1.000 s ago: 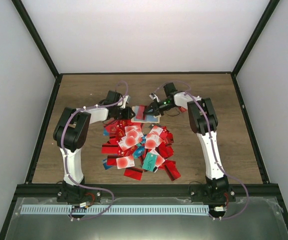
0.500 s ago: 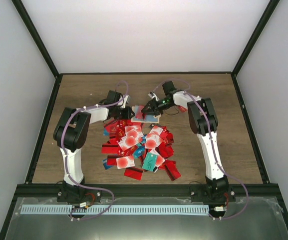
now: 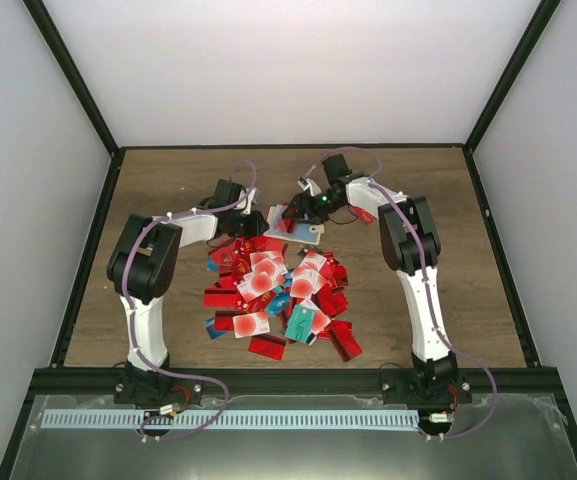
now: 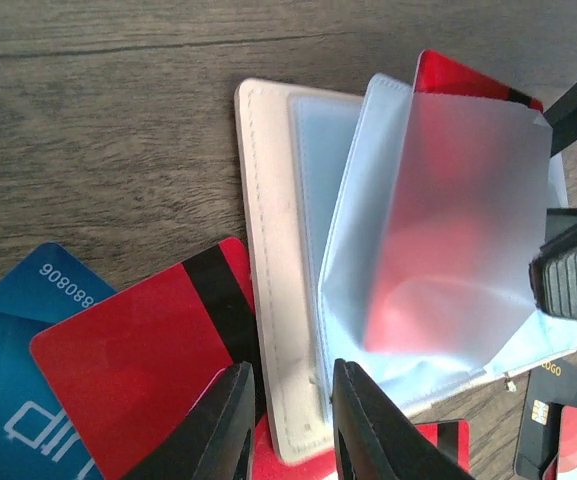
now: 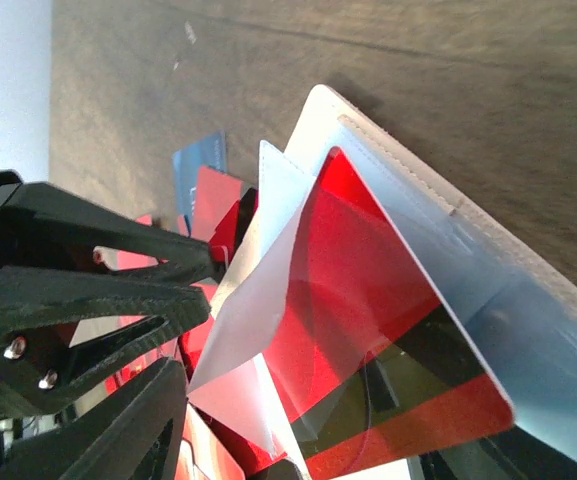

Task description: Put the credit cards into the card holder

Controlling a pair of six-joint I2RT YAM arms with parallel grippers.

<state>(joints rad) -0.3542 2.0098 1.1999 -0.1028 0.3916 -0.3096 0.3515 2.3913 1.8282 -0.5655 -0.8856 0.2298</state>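
Observation:
The card holder (image 4: pixel 268 250) is a beige sleeve with frosted plastic pockets, lying at the back of the card pile (image 3: pixel 298 230). My left gripper (image 4: pixel 290 400) is part open at its left beige edge, a finger on each side. A red credit card (image 5: pixel 368 300) sits part way inside a frosted pocket (image 4: pixel 468 180), its black stripe still sticking out. My right gripper (image 3: pixel 311 207) stands open around that card's free end without pinching it; one of its fingers (image 5: pixel 133 430) shows at the lower left. Many red, white and teal credit cards (image 3: pixel 278 290) lie heaped in front of the holder.
A blue card (image 4: pixel 18 390) and a red card with a black stripe (image 4: pixel 138 370) lie against the holder's left side. The black left gripper (image 5: pixel 68 270) fills the left of the right wrist view. Dark frame rails (image 3: pixel 88 250) border the wooden table.
My right gripper has opened and let go of the red card, leaving it in the pocket, and has drawn back a little. The left gripper has stayed at the holder.

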